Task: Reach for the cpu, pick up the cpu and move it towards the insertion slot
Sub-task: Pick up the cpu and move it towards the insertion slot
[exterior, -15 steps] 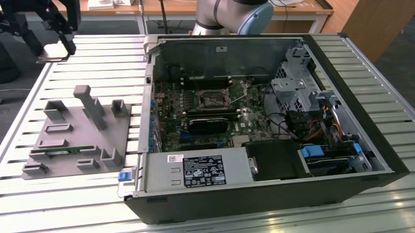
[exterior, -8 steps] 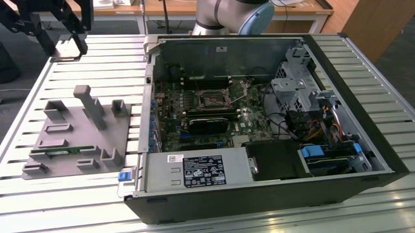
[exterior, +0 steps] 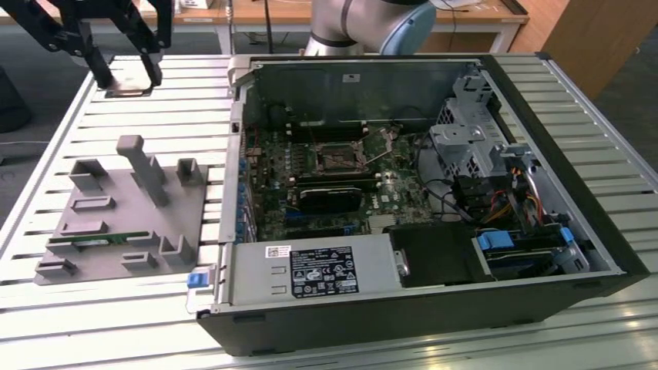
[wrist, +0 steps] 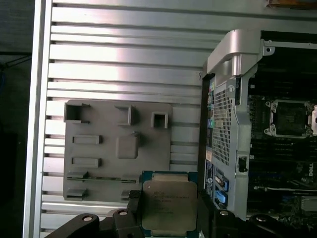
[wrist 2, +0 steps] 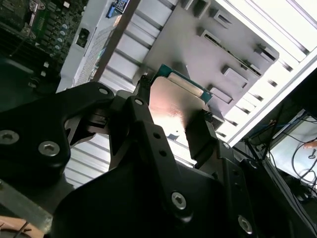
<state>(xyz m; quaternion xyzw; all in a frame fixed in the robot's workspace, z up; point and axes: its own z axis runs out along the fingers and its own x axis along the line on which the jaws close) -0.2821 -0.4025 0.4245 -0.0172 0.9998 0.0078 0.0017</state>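
cpu [wrist: 168,206] between closed jaws

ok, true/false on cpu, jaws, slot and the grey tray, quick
1. The gripper has its jaws shut on the cpu. True.
2. The cpu is seated in the slot. False: it is held off to the exterior view's left of the case, the slot bare.
3. The grey tray lies on the slatted table outside the case. True.
4. The case's side is closed. False: it is open, the board visible.
5. The cpu rests in the tray. False: the jaws hold it.
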